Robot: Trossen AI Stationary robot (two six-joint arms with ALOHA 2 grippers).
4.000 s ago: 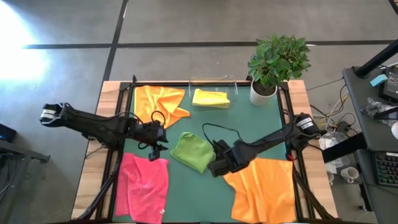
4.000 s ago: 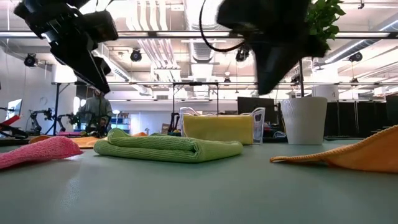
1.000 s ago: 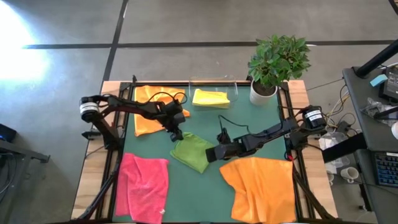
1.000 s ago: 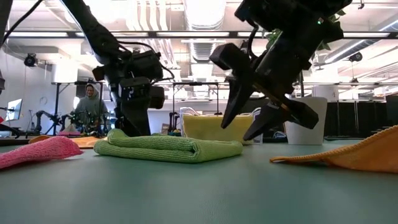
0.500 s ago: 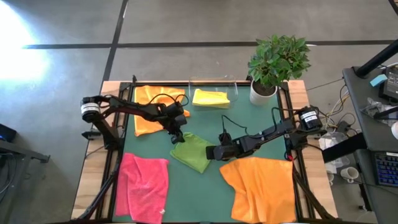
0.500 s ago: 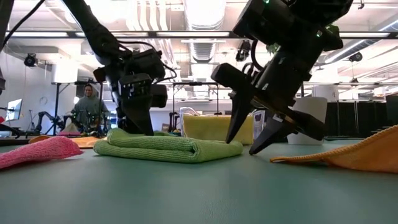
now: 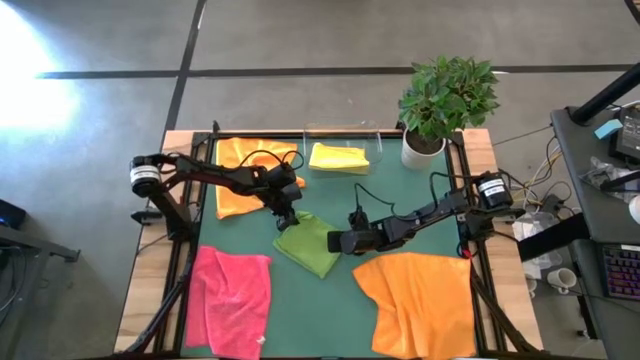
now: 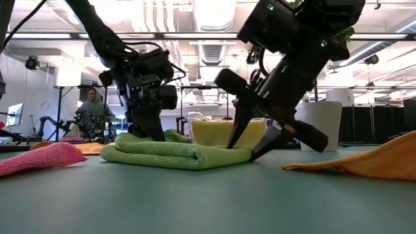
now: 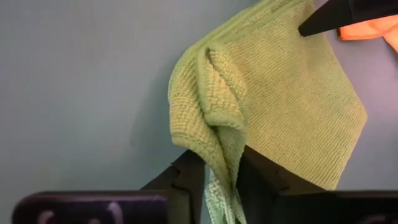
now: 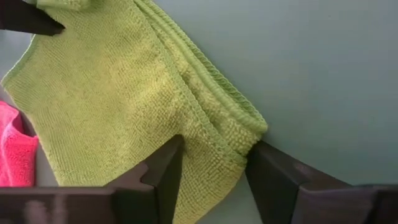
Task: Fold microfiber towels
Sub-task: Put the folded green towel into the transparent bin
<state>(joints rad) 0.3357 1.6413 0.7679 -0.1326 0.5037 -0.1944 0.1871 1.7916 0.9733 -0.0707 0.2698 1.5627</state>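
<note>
I have both arms down on the lime green towel [image 7: 312, 243], which lies folded near the middle of the green mat [image 7: 400, 190] on the counter [image 7: 180, 150].

My left gripper [image 7: 287, 217] sits at the towel's far corner. In the left wrist view its 2 fingers [image 9: 186, 177] are drawn in narrow and pinch a raised ridge of the green cloth between them, so it is holding the lime green towel.

My right gripper [image 7: 336, 243] meets the opposite edge of the same towel. Its fingers [image 10: 163, 167] stand wide, 1 on either side of the thick folded corner, resting against the cloth without squeezing it.

Behind the left gripper lies 1 orange towel [image 7: 240, 170]; toward the near edge from it lies the pink towel [image 7: 232, 298]. Just beside and nearer than the right gripper lies the other orange towel [image 7: 418, 300], loosely spread. The folded yellow towel [image 7: 338, 157] sits beyond both grippers at the mat's far edge, with a potted plant [image 7: 445, 100] beside it.

A person [image 8: 94, 112] shows in the room behind the counter.
</note>
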